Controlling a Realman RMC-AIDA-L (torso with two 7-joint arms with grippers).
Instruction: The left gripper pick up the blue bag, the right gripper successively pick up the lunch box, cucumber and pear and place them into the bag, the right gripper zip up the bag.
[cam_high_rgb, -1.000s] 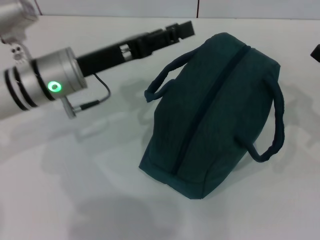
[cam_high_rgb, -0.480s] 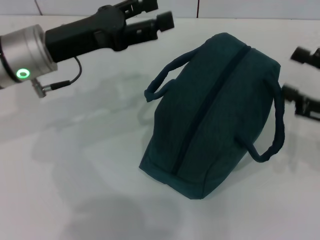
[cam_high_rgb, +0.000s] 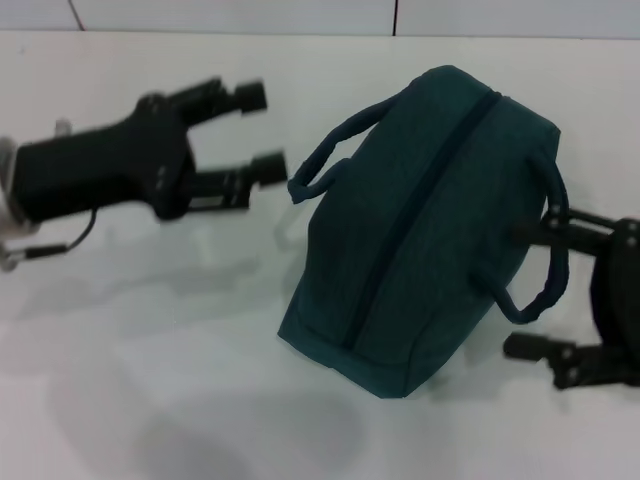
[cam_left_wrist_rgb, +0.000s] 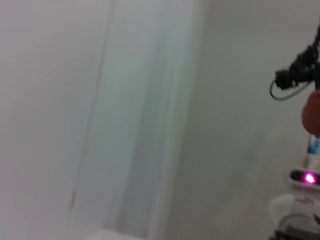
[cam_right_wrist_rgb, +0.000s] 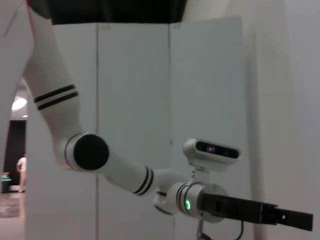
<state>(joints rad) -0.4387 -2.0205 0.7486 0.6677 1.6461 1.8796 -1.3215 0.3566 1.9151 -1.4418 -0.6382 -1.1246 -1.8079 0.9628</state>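
The blue bag (cam_high_rgb: 425, 225) lies on the white table (cam_high_rgb: 150, 390) with its top zipper (cam_high_rgb: 420, 205) running shut along its length. One loop handle (cam_high_rgb: 325, 160) faces my left gripper (cam_high_rgb: 262, 132), which hovers open a short way off that handle. The other handle (cam_high_rgb: 548, 270) is next to my right gripper (cam_high_rgb: 522, 290), which is open at the frame's right edge, one finger reaching up to that handle. In the right wrist view the left arm's black claw (cam_right_wrist_rgb: 280, 217) points sideways. The lunch box, cucumber and pear are out of view.
A tiled wall edge (cam_high_rgb: 395, 15) runs behind the table. The left wrist view shows a pale wall and a lit camera unit (cam_left_wrist_rgb: 306, 177). The right wrist view shows the white left arm (cam_right_wrist_rgb: 90, 152) and its wrist camera (cam_right_wrist_rgb: 210, 150).
My left gripper has drawn back left, its fingers spread toward the bag's handle. My right gripper has come further in from the right edge, beside the other handle.
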